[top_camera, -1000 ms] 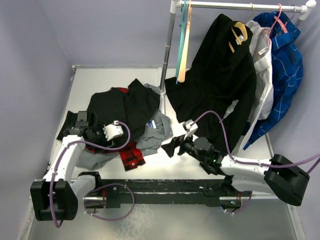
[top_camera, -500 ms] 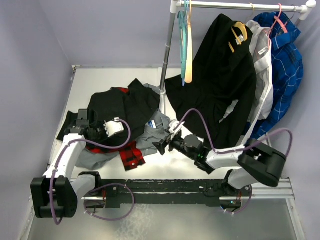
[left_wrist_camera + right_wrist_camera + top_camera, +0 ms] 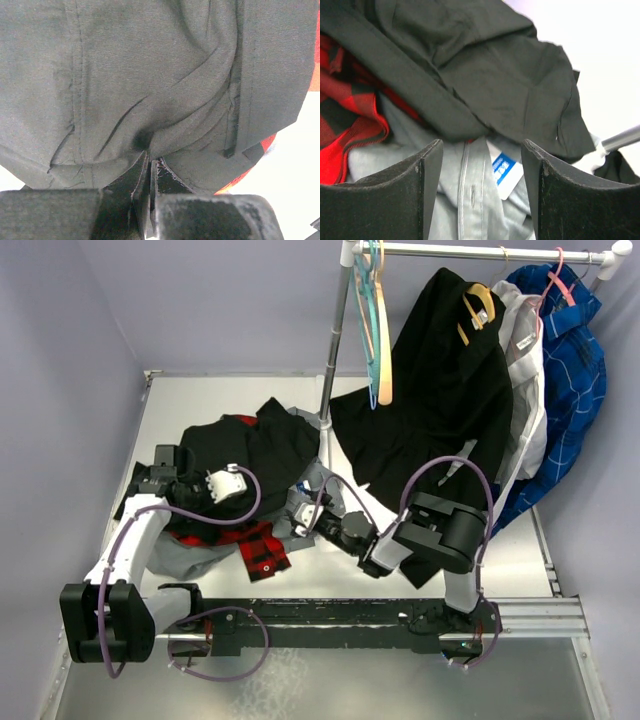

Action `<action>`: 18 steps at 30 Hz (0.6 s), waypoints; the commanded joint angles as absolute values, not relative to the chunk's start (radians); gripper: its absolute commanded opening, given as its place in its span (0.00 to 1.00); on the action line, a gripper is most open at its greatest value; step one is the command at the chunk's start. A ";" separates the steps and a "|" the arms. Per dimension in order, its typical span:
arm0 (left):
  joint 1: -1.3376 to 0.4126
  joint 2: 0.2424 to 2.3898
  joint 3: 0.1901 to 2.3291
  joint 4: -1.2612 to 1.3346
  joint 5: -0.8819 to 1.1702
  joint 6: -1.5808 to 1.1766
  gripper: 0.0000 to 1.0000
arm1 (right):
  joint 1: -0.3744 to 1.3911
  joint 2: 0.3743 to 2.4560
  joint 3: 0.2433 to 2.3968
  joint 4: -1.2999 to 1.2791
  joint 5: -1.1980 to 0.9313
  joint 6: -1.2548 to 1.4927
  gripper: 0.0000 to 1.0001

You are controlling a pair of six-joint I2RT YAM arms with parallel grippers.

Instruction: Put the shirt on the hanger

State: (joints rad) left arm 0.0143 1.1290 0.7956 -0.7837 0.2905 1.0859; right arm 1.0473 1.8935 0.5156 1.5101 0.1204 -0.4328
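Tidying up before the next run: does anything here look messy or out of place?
Yes. The shirt lies crumpled in a heap on the table, bunched over a red-and-black plaid shirt and a grey shirt. The hanger hangs bare on the rail beside teal hangers.

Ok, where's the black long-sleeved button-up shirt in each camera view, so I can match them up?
Top external: the black long-sleeved button-up shirt lies crumpled left of centre, atop the clothes pile.
Left wrist: it fills most of the frame, a fold pinched in the left gripper.
Right wrist: it spans the top, beyond the open right gripper.
Shared landmark: the red-and-black plaid shirt beneath it.
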 commanded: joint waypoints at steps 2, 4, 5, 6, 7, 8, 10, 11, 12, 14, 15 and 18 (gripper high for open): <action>0.011 1.112 0.863 -0.810 0.294 1.104 0.05 | 1.084 1.970 0.625 1.691 0.148 -0.611 0.66; 0.011 1.114 0.866 -0.811 0.294 1.104 0.06 | 1.091 1.994 0.653 1.671 0.135 -0.628 0.67; 0.011 1.115 0.866 -0.810 0.292 1.104 0.06 | 1.094 2.003 0.661 1.669 0.125 -0.628 0.68; 0.011 1.118 0.869 -0.806 0.289 1.100 0.06 | 1.094 2.010 0.663 1.668 0.111 -0.624 0.68; 0.012 1.122 0.871 -0.805 0.287 1.096 0.06 | 1.095 2.011 0.663 1.664 0.104 -0.619 0.69; 0.011 1.127 0.877 -0.808 0.288 1.093 0.06 | 1.097 2.008 0.661 1.660 0.093 -0.610 0.70; 0.011 1.139 0.888 -0.820 0.291 1.090 0.06 | 1.098 2.012 0.655 1.662 0.079 -0.589 0.71; 0.011 1.144 0.892 -0.823 0.291 1.089 0.06 | 1.098 2.018 0.660 1.669 0.082 -0.581 0.71; 0.011 1.146 0.893 -0.824 0.290 1.089 0.06 | 1.097 2.031 0.664 1.679 0.086 -0.576 0.71; 0.011 1.149 0.898 -0.824 0.291 1.088 0.06 | 1.098 2.058 0.688 1.692 0.098 -0.579 0.70; 0.011 1.151 0.901 -0.828 0.293 1.086 0.06 | 1.099 2.071 0.702 1.697 0.103 -0.583 0.67; 0.011 1.151 0.909 -0.840 0.293 1.085 0.06 | 1.099 2.112 0.758 1.694 0.118 -0.608 0.41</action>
State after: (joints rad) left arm 0.0143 1.1511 0.8581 -0.8333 0.2832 1.0847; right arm 1.0943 2.0773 0.6823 1.5620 0.1085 -0.5831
